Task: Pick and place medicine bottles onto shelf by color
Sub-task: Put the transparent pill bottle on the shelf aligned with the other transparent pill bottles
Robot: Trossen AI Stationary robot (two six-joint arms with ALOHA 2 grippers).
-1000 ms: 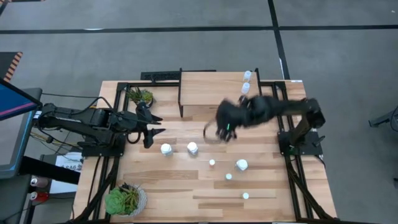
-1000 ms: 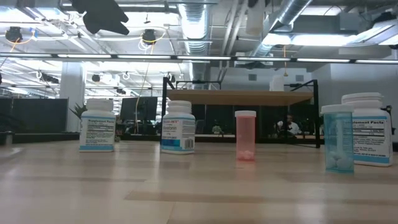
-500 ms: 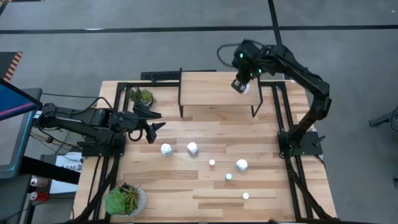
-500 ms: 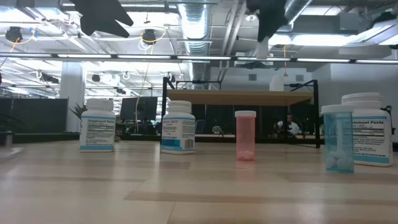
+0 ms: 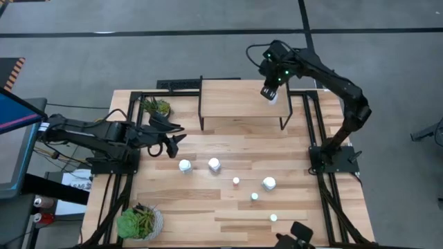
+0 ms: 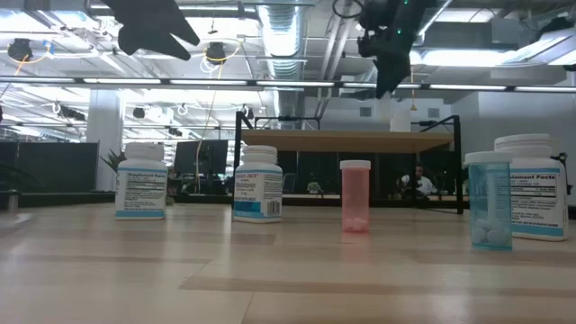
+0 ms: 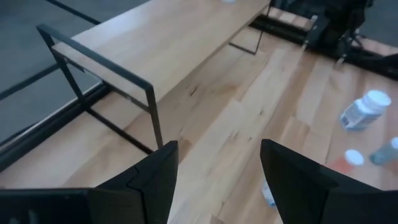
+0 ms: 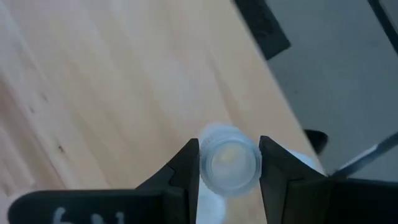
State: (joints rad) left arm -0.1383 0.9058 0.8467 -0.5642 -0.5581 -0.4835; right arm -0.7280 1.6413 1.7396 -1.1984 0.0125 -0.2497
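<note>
Right now my right gripper (image 8: 229, 163) is clamped on a small pale-capped bottle (image 8: 228, 161) above the shelf's (image 5: 235, 100) far right corner, so releasing crookedly risks toppling the white bottle (image 5: 273, 97) beside it.

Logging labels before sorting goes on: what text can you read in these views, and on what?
"lement Facts", start cut off: large white bottle at the low view's right edge.
Two white bottles at its left: label print too blurred to read.
Pink bottle, blue bottle: no text visible.
Small bottle in the right gripper: only its cap shows, no text.
</note>
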